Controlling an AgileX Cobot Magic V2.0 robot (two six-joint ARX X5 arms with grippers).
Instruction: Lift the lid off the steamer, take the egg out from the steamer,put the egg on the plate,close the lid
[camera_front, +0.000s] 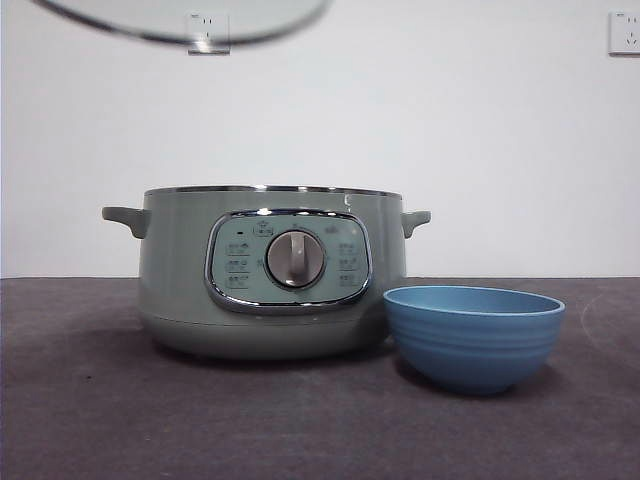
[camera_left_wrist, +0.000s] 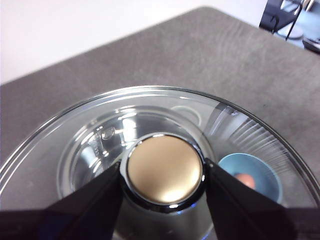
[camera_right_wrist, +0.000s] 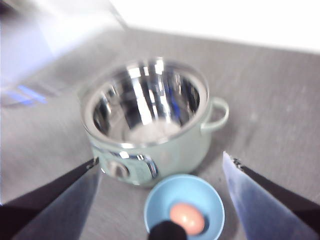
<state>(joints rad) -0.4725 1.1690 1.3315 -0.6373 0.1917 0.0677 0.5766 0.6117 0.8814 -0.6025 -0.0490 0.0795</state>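
The steamer stands open on the grey table, its shiny inside holding no egg. My left gripper is shut on the knob of the glass lid and holds it high above the steamer; only the lid's rim shows at the top of the front view. The blue plate sits just in front-right of the steamer. The egg lies in the plate. My right gripper is open and empty, high above steamer and plate.
Two wall sockets are on the white wall behind. The grey table cloth spreads around the steamer. Dark equipment stands beyond the table's far corner.
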